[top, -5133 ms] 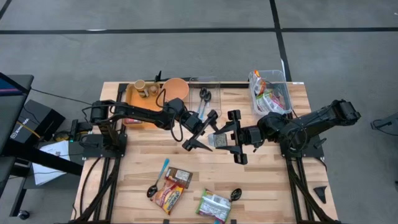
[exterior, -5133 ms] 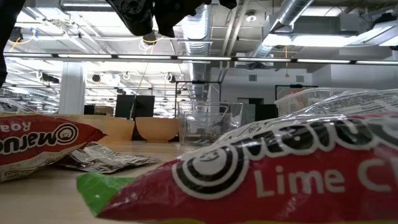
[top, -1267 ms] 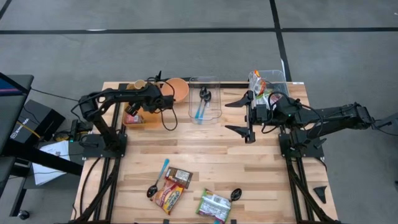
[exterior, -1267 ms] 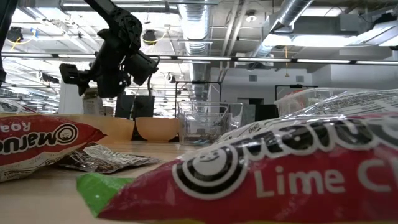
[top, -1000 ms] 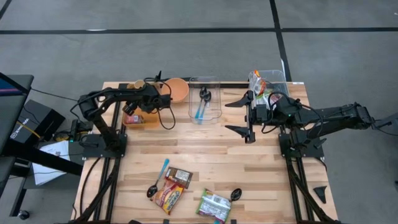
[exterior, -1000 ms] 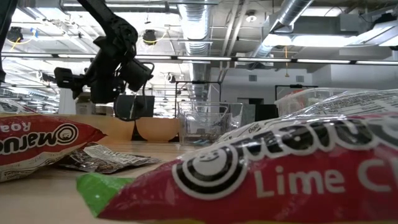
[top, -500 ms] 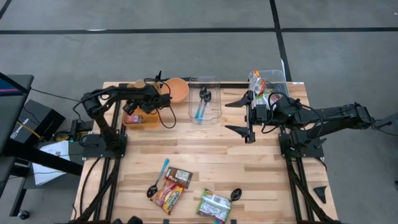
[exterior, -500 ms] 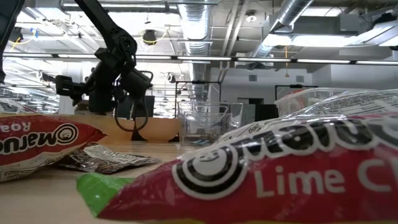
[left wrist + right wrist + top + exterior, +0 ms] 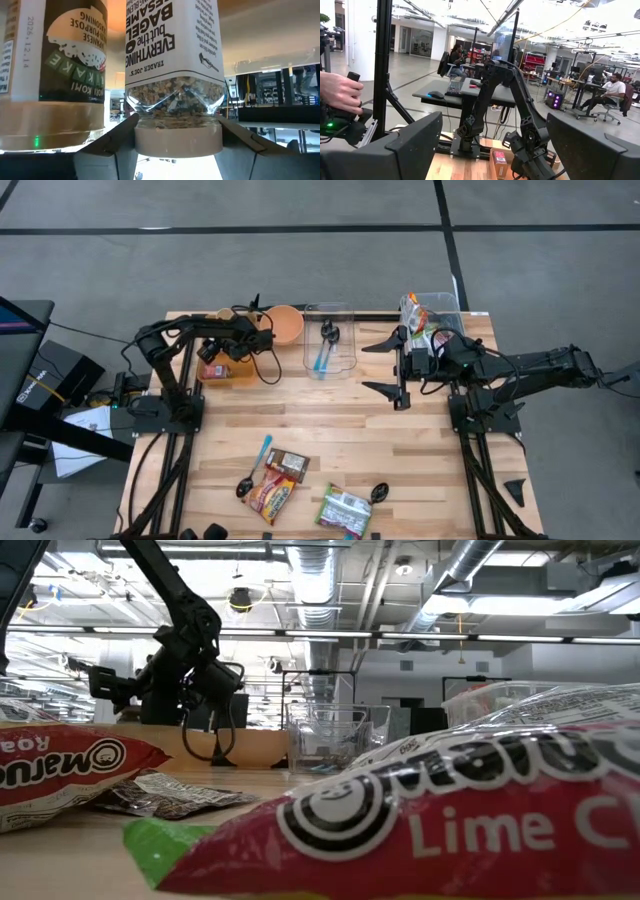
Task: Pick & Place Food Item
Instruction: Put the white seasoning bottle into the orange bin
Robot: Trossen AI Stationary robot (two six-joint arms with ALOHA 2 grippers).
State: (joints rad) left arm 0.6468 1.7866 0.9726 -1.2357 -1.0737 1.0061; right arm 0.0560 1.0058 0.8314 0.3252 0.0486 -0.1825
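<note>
I am seeing the table (image 9: 330, 420) carrying both arms. My left end effector (image 9: 177, 150) is clamping a seasoning jar (image 9: 172, 75) over the orange tray (image 9: 235, 370), while my right end effector (image 9: 398, 366) is hovering, jaws spread wide, holding nothing.

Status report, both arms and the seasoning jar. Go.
Left gripper shut on Everything But the Bagel jar, over orange tray. Furikake jar close beside. Right gripper open, waiting mid-table.
</note>
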